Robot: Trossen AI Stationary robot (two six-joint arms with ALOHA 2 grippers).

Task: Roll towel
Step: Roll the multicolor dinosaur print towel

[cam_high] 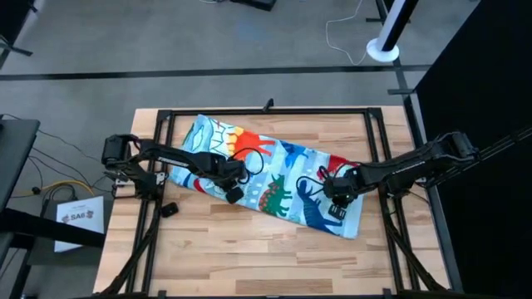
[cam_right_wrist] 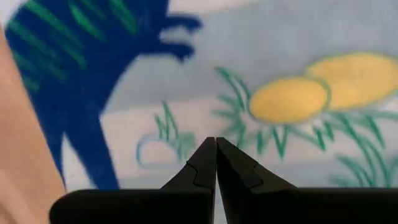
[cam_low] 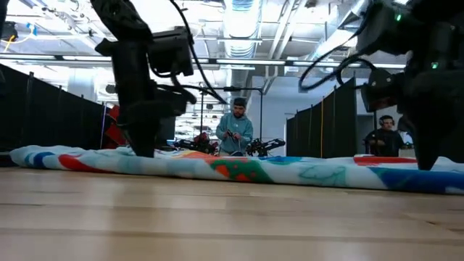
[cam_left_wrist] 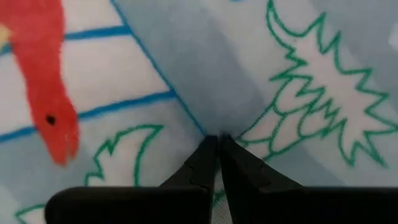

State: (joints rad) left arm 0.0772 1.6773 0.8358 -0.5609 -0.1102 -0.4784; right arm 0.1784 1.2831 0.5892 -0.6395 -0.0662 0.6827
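The towel point(cam_high: 274, 178) lies flat on the wooden table as a long strip, running from the far left to the near right. It is light blue with red, green and dark blue animal prints. My left gripper point(cam_high: 233, 193) is shut, its tips down on the strip's left half point(cam_left_wrist: 186, 93). My right gripper point(cam_high: 335, 209) is shut too, its tips down on the strip's right end point(cam_right_wrist: 280, 99), close to the towel's edge and the bare wood point(cam_right_wrist: 18, 143). In the low view both arms come down onto the towel point(cam_low: 239, 168). My left gripper touches the towel's top surface point(cam_left_wrist: 214, 127) with its shut fingertips, coming from above. A soft crease runs away from the tips. I cannot tell whether any cloth is caught between the fingers. The towel stays on the table. My right gripper rests its shut fingertips on the towel's top surface point(cam_right_wrist: 216, 134) near its right end, coming from above. Whether cloth sits between the fingers cannot be told. The towel lies flat there.
A black metal frame point(cam_high: 266, 110) borders the table on the far, left and right sides. Bare wood point(cam_high: 249, 257) lies toward the near edge. A small black part point(cam_high: 169, 208) sits near the left rail. People point(cam_low: 235, 130) stand in the room beyond.
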